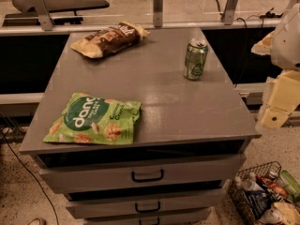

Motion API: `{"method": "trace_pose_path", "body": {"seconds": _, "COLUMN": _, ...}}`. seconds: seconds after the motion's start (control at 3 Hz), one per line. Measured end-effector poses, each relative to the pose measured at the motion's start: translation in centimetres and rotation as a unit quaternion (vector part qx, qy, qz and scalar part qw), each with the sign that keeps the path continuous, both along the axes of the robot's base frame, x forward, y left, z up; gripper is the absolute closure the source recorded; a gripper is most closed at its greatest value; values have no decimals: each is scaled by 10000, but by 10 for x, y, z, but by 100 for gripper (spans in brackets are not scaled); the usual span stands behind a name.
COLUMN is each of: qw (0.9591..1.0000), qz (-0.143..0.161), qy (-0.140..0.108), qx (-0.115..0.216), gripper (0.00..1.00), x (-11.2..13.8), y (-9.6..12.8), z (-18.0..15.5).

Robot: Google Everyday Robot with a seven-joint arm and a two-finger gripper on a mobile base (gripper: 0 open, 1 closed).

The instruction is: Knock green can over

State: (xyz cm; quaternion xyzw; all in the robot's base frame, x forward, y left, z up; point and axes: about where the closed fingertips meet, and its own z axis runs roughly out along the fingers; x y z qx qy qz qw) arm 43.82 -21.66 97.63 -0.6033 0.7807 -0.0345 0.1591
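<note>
The green can (pixel 195 59) stands upright on the far right part of the grey cabinet top (pixel 164 102). It has a silver top with a pull tab and pale markings on its side. My gripper (pixel 276 102) is at the right edge of the view, off the cabinet's right side and nearer than the can, well apart from it. Only pale blurred arm parts show there.
A flat green snack bag (pixel 93 120) lies at the front left of the top. A brown snack bag (pixel 110 39) lies at the far left. Drawers with handles (pixel 147 176) face the front. A wire basket (pixel 262 196) of items sits on the floor at lower right.
</note>
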Motion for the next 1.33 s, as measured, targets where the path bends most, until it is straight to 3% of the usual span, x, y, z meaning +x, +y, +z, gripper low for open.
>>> {"method": "trace_pose_path", "body": {"seconds": 0.33, "qw": 10000, "qz": 0, "qy": -1, "qx": 0, "gripper": 0, "x": 0, "y": 0, "z": 0}}
{"method": "trace_pose_path", "body": {"seconds": 0.67, "qw": 9998, "qz": 8, "qy": -36, "qx": 207, "gripper": 0, "x": 5, "y": -4, "z": -5}}
{"method": "trace_pose_path", "body": {"seconds": 1.0, "qw": 9984, "qz": -100, "qy": -144, "qx": 540, "gripper": 0, "x": 22, "y": -11, "z": -26}}
{"method": "trace_pose_path", "body": {"seconds": 1.33, "qw": 9940, "qz": -275, "qy": -418, "qx": 977, "gripper": 0, "x": 62, "y": -14, "z": -49}}
